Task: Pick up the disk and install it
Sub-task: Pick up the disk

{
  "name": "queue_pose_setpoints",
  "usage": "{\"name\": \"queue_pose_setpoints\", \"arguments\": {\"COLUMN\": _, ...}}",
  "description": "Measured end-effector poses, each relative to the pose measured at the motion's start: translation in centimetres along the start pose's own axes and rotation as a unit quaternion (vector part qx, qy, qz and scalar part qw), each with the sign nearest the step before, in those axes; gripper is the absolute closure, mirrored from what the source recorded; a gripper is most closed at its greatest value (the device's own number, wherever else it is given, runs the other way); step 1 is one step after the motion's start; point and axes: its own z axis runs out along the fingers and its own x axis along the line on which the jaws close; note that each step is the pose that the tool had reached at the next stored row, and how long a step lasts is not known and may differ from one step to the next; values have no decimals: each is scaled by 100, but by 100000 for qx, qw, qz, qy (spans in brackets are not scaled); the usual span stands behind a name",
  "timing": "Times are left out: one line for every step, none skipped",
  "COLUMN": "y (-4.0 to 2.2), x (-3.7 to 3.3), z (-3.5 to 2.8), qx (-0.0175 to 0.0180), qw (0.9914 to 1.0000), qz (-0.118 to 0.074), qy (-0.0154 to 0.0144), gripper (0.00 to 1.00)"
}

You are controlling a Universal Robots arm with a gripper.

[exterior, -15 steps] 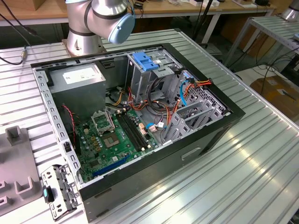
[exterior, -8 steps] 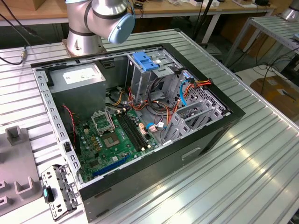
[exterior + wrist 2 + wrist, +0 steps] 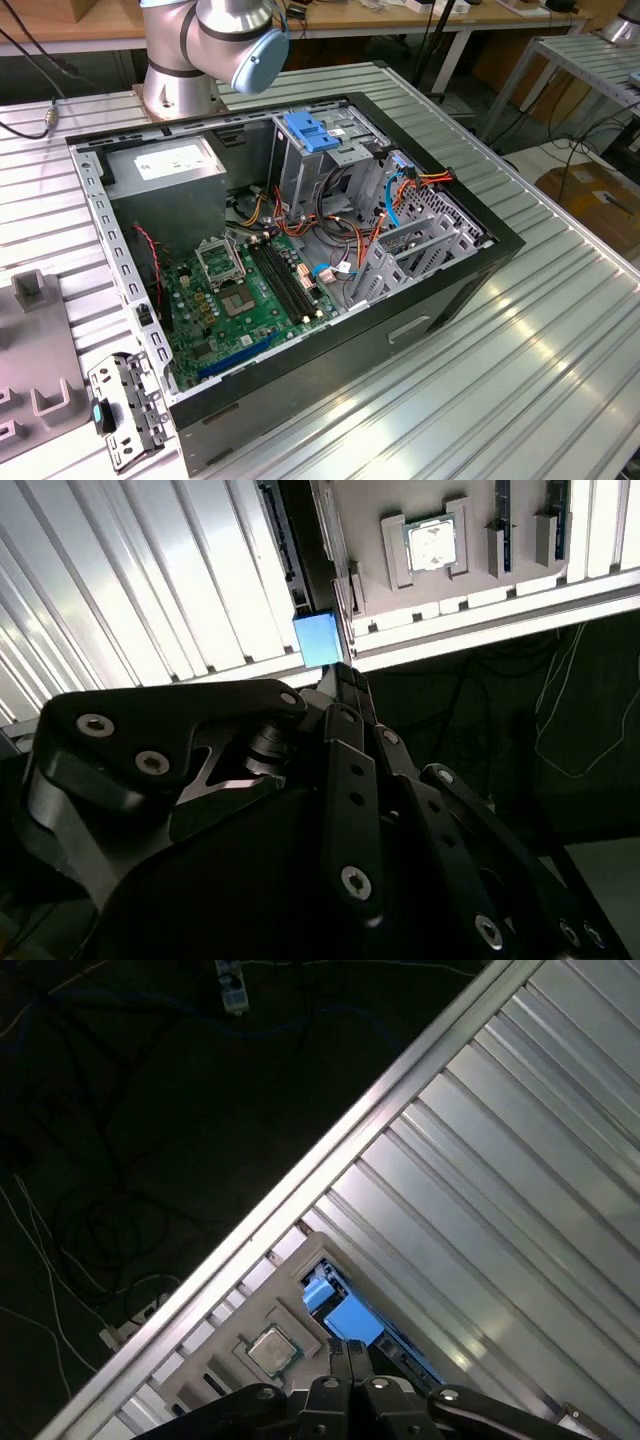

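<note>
1. The open computer case (image 3: pixel 300 260) is seen in the exterior view; a grey tray (image 3: pixel 365 530) at the ribbed table's (image 3: pixel 520 1160) edge is seen in both wrist views.
2. The disk (image 3: pixel 315 640) stands edge-on along the tray's side.
3. The gripper (image 3: pixel 345 672) is closed, its tips just beside the disk's blue end (label hidden).
4. A processor chip (image 3: pixel 432 543) lies in the tray.

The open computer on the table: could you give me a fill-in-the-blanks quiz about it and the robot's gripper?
1. In the exterior view, the circuit board inside the open computer case is ____.
2. The power-supply box in that case carries a ____ sticker.
3. In the second wrist view, the gripper is nearest the ____, whose blue side shows just beyond it.
Missing words: green; white; disk.
</note>
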Motion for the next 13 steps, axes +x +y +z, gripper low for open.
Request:
{"name": "queue_pose_setpoints", "arguments": {"y": 0, "x": 0, "z": 0, "qx": 146, "qw": 99999, "qz": -465, "qy": -107, "gripper": 89}}
{"name": "queue_pose_setpoints", "arguments": {"y": 0, "x": -1, "z": 1, "qx": 144, "qw": 99991, "qz": -1349, "qy": -106, "gripper": 89}}
{"name": "queue_pose_setpoints", "arguments": {"y": 0, "x": -1, "z": 2, "qx": 126, "qw": 99974, "qz": -2266, "qy": -86, "gripper": 89}}
{"name": "queue_pose_setpoints", "arguments": {"y": 1, "x": 0, "z": 2, "qx": 102, "qw": 99948, "qz": -3218, "qy": -60, "gripper": 89}}
{"name": "queue_pose_setpoints", "arguments": {"y": 1, "x": 0, "z": 4, "qx": 83, "qw": 99916, "qz": -4085, "qy": -39, "gripper": 89}}
{"name": "queue_pose_setpoints", "arguments": {"y": 1, "x": 0, "z": 5, "qx": 61, "qw": 99876, "qz": -4981, "qy": -18, "gripper": 89}}
{"name": "queue_pose_setpoints", "arguments": {"y": 1, "x": 0, "z": 7, "qx": 42, "qw": 99825, "qz": -5909, "qy": 1, "gripper": 89}}
{"name": "queue_pose_setpoints", "arguments": {"y": 1, "x": 0, "z": 9, "qx": 23, "qw": 99765, "qz": -6856, "qy": 23, "gripper": 89}}
{"name": "queue_pose_setpoints", "arguments": {"y": 0, "x": 0, "z": 11, "qx": -9, "qw": 99657, "qz": -8271, "qy": 62, "gripper": 89}}
{"name": "queue_pose_setpoints", "arguments": {"y": 1, "x": 0, "z": 13, "qx": -33, "qw": 99564, "qz": -9332, "qy": 89, "gripper": 89}}
{"name": "queue_pose_setpoints", "arguments": {"y": 0, "x": 0, "z": 15, "qx": -53, "qw": 99476, "qz": -10222, "qy": 109, "gripper": 89}}
{"name": "queue_pose_setpoints", "arguments": {"y": 0, "x": 0, "z": 16, "qx": -74, "qw": 99380, "qz": -11121, "qy": 131, "gripper": 89}}
{"name": "queue_pose_setpoints", "arguments": {"y": 0, "x": 0, "z": 18, "qx": -96, "qw": 99255, "qz": -12179, "qy": 159, "gripper": 89}}
